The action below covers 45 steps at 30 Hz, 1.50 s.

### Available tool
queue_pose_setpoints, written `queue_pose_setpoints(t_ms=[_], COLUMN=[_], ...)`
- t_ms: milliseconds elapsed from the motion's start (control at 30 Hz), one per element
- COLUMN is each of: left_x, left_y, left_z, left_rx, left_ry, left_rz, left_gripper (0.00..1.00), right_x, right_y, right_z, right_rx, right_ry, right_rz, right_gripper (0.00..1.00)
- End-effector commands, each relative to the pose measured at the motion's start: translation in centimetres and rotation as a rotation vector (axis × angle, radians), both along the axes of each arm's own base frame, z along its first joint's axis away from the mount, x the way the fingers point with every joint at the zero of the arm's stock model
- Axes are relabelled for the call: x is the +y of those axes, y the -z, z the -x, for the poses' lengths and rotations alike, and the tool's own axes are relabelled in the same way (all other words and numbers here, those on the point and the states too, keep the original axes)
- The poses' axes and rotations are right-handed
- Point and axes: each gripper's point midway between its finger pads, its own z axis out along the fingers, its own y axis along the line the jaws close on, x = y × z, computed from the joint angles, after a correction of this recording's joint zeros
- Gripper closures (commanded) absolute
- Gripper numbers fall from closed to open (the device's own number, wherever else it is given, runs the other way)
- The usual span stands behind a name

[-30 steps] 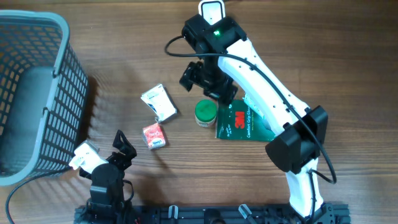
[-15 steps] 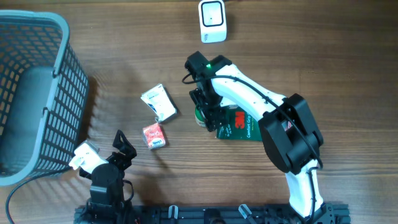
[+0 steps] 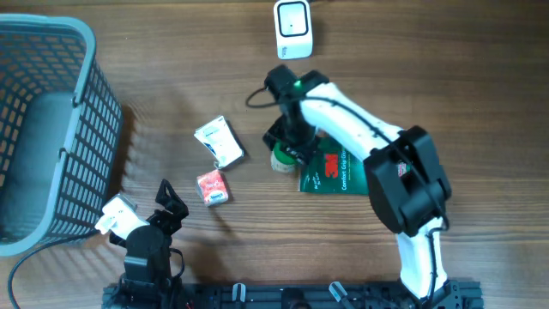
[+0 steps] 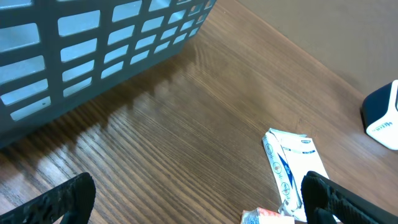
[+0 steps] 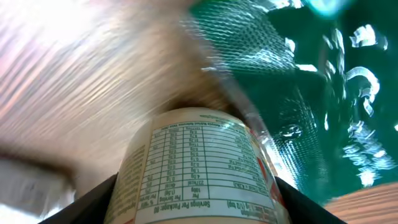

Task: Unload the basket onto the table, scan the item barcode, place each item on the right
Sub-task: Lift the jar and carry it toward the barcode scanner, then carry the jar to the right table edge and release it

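Jar [image 5: 199, 168] stood between the right gripper's [image 3: 286, 148] fingers [image 5: 93, 202]; whether they pressed it could not be told. Overhead, the wrist hid most of its green lid. Its white nutrition label faced the wrist camera. Left gripper [image 4: 199, 205] gaped empty.

Table [image 3: 446, 69] — basket [image 3: 86, 51], scanner [image 3: 292, 28], jar [image 3: 278, 161], pouch [image 3: 218, 142], red packet [image 3: 212, 186], green pack [image 3: 334, 174]

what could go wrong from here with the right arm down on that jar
1. The jar sits between the fingers of the right end effector, right against the green packet. A finger could catch the packet's edge and drag it along.
2. The jar is round with a glossy label, so it may slip or twist when lifted.
3. The right wrist view shows the nutrition table. The barcode may face away from the scanner.
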Motion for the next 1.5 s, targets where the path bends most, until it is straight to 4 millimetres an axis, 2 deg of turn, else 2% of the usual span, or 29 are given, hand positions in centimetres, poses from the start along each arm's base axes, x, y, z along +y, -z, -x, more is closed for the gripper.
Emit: queue_pose_setpoints(t_ms=[0, 100, 200, 233, 333, 400, 467, 533, 633, 700, 767, 800, 867, 1000, 1100, 1233, 1333, 1400, 1467], left_x=[0.2, 0.2, 0.2, 0.2, 0.2, 0.2, 0.2, 0.2, 0.2, 0.2, 0.2, 0.2, 0.2, 0.2, 0.2, 0.2, 0.2, 0.2, 0.2], left_y=[0.1, 0.1, 0.1, 0.1, 0.1, 0.1, 0.1, 0.1, 0.1, 0.1, 0.1, 0.1, 0.1, 0.1, 0.1, 0.1, 0.1, 0.1, 0.1], left_z=[0.0, 0.0, 0.0, 0.0, 0.0, 0.0, 0.0, 0.0, 0.0, 0.0, 0.0, 0.0, 0.0, 0.0, 0.0, 0.0, 0.0, 0.0, 0.0], left_rx=[-0.006, -0.006, -0.006, -0.006, -0.006, -0.006, -0.006, -0.006, -0.006, -0.006, -0.006, -0.006, -0.006, -0.006, -0.006, -0.006, -0.006, -0.006, -0.006], left_ry=[-0.015, -0.015, -0.015, -0.015, -0.015, -0.015, -0.015, -0.015, -0.015, -0.015, -0.015, -0.015, -0.015, -0.015, -0.015, -0.015, -0.015, -0.015, -0.015], left_rz=[0.006, 0.006, 0.006, 0.006, 0.006, 0.006, 0.006, 0.006, 0.006, 0.006, 0.006, 0.006, 0.006, 0.006, 0.006, 0.006, 0.006, 0.006, 0.006], left_gripper=[0.0, 0.0, 0.0, 0.0, 0.0, 0.0, 0.0, 0.0, 0.0, 0.0, 0.0, 0.0, 0.0, 0.0, 0.0, 0.0, 0.0, 0.0, 0.0], right_x=[0.2, -0.5, -1.4, -1.8, -2.7, -3.0, -3.1, -3.9, -4.7, -5.8, -6.1, -5.8, -3.5, -4.1, -3.2, -3.7, -4.5, -4.9, -5.0], right_y=[-7.3, -12.9, -15.5, -16.1, -16.1, -16.1, -16.0, -15.5, -15.5, -16.6, -17.8, -18.2, -18.5, -17.5, -15.3, -12.3, -10.3, -10.3, -12.2], right_z=[-2.0, -1.4, 0.1, 1.2, 3.0, 3.5, 3.3, 1.4, -2.8, -7.7, -11.7, -13.3, -17.8, -23.9, -27.9, -30.9, -31.4, -31.5, -31.3], right_rx=[-0.169, -0.275, -0.298, -0.272, -0.193, -0.174, -0.185, -0.259, -0.426, -0.626, -0.795, -0.871, -1.097, -1.317, -1.459, -1.575, -1.548, -1.542, -1.557], right_ry=[-0.367, -0.509, -0.53, -0.524, -0.53, -0.551, -0.553, -0.561, -0.56, -0.522, -0.465, -0.46, -0.539, -0.391, -0.422, -0.366, -0.371, -0.362, -0.352], right_rz=[-0.2, -0.233, -0.24, -0.242, -0.228, -0.226, -0.214, -0.128, -0.001, 0.162, 0.258, 0.275, 0.292, 0.466, 0.534, 0.565, 0.571, 0.563, 0.563], right_gripper=[0.31, 0.3, 0.3, 0.3, 0.3, 0.3, 0.3, 0.3, 0.3, 0.3, 0.3, 0.3, 0.32, 0.31, 0.31, 0.3, 0.31, 0.31, 0.3])
